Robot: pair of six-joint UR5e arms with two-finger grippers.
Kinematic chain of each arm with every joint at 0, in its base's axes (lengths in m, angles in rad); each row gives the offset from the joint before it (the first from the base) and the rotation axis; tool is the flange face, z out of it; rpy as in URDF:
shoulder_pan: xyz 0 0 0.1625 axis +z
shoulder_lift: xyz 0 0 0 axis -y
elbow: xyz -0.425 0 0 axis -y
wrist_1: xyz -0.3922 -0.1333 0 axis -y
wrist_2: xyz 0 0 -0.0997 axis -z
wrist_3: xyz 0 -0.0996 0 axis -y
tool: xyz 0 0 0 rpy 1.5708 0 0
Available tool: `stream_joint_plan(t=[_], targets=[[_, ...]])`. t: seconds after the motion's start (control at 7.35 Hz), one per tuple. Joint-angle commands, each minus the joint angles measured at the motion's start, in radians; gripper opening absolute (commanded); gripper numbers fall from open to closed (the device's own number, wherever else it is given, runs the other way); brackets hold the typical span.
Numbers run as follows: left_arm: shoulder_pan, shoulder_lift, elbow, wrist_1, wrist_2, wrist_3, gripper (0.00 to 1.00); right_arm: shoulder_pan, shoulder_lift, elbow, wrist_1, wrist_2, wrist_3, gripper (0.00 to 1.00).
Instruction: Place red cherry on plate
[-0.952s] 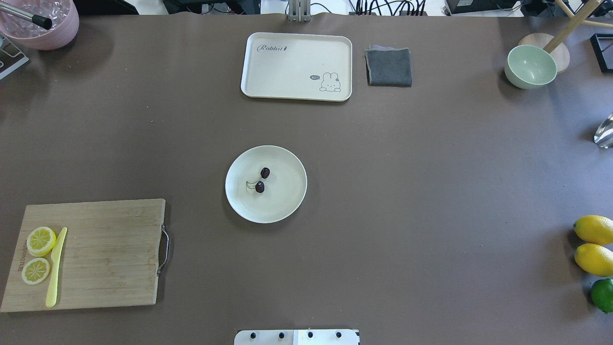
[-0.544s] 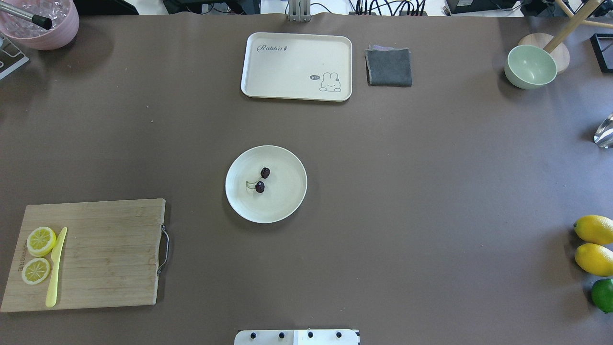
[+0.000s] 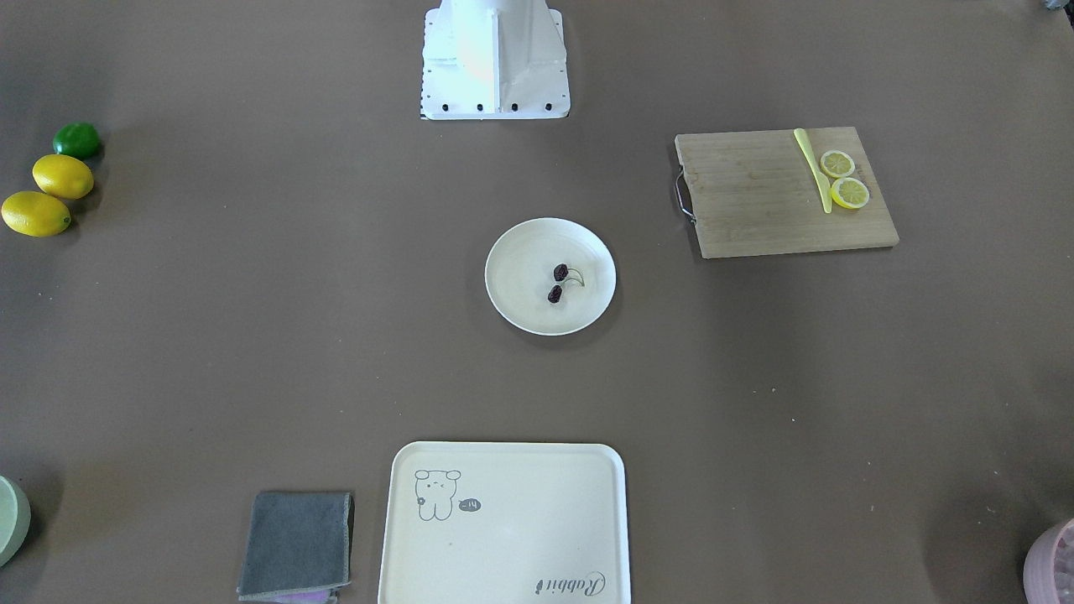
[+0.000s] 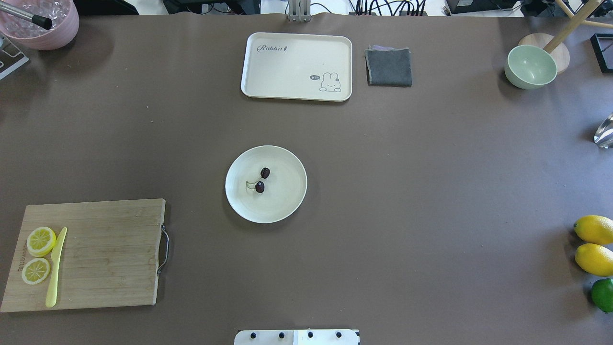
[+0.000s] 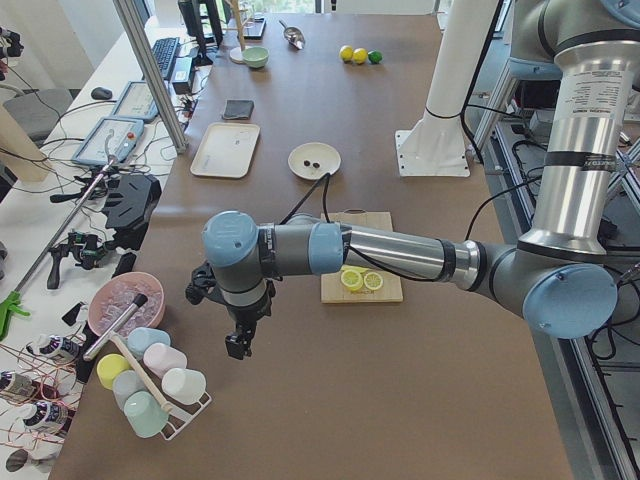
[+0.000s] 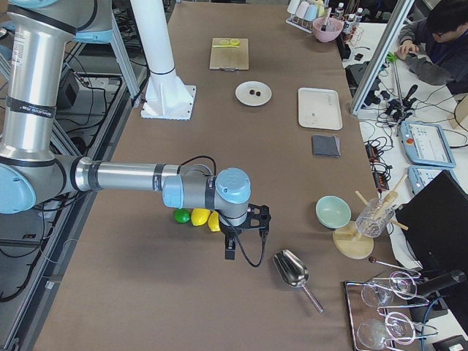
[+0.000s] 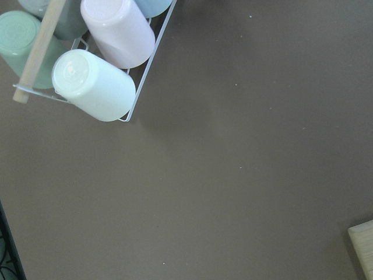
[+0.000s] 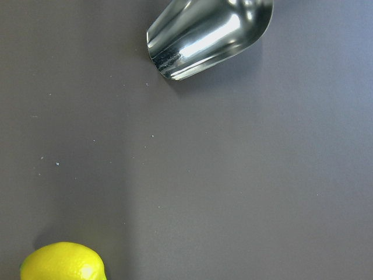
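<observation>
The red cherry, a pair of dark maroon fruits on thin green stems, lies inside the round cream plate at the table's middle; it also shows in the front-facing view as the cherry on the plate. Neither gripper is near it. My left gripper hangs over the table's left end beside a cup rack, seen only from the side, so I cannot tell its state. My right gripper hovers at the right end by the lemons, open.
A cream rabbit tray and a grey cloth lie beyond the plate. A cutting board with lemon slices and a yellow knife is at front left. Two lemons, a lime, a green bowl and a metal scoop sit at right.
</observation>
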Motion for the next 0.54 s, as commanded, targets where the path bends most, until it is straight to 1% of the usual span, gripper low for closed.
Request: stream_joint_plan(t=[0.0,0.14,0.27,0.41], targets=[[-0.019,0.045,0.044,-0.013,-0.088,-0.003,0.98,0.001,0.002,-0.004,0.001,0.000,0.003,1.00],[-0.019,0.042,0.037,-0.015,-0.083,-0.094,0.98,0.001,0.002,-0.004,0.002,0.000,0.001,1.00],[0.000,0.040,0.029,-0.024,-0.079,-0.258,0.98,0.001,0.002,-0.004,0.002,0.000,0.001,1.00],[0.020,0.048,0.029,-0.036,-0.079,-0.264,0.98,0.001,0.002,-0.004,0.002,0.001,0.003,1.00]])
